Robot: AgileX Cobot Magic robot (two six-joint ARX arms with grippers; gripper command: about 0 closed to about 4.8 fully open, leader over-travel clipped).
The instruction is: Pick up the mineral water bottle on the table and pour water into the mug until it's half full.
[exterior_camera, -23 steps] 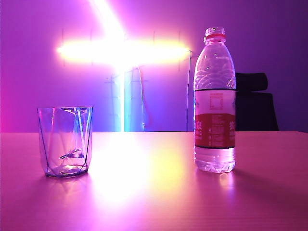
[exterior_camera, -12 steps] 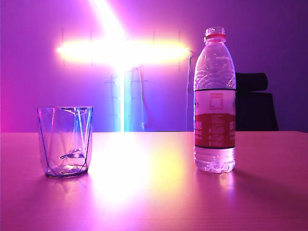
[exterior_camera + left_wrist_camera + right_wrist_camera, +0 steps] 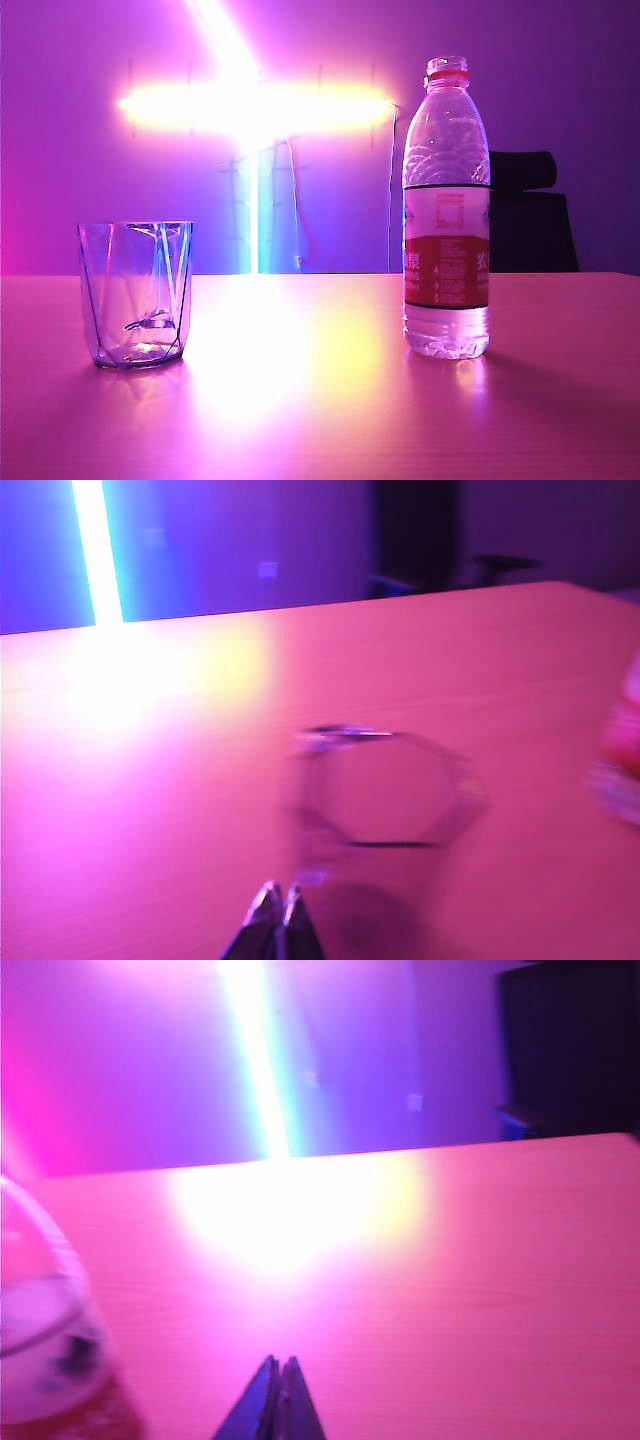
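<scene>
- The mug [image 3: 135, 295], clear and faceted, stands upright on the left of the table [image 3: 320, 400], seemingly empty.
- The left gripper [image 3: 276, 905] hangs near the mug, fingertips pressed together, holding nothing.
- The bottle [image 3: 446, 210] stands upright at right, well apart from the mug; red neck ring, white-and-red label, its white characters too small to read.
- The right gripper [image 3: 279, 1378] is pinched closed beside the bottle, empty.
- A dark chair [image 3: 530, 215] stands behind.

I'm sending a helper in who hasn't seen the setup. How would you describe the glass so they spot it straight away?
On the pink-lit table, look to the left side, well apart from the tall water bottle on the right. The glass is short and clear, without a handle. Its angular faceted sides set it apart from the ribbed, labelled bottle.
</scene>
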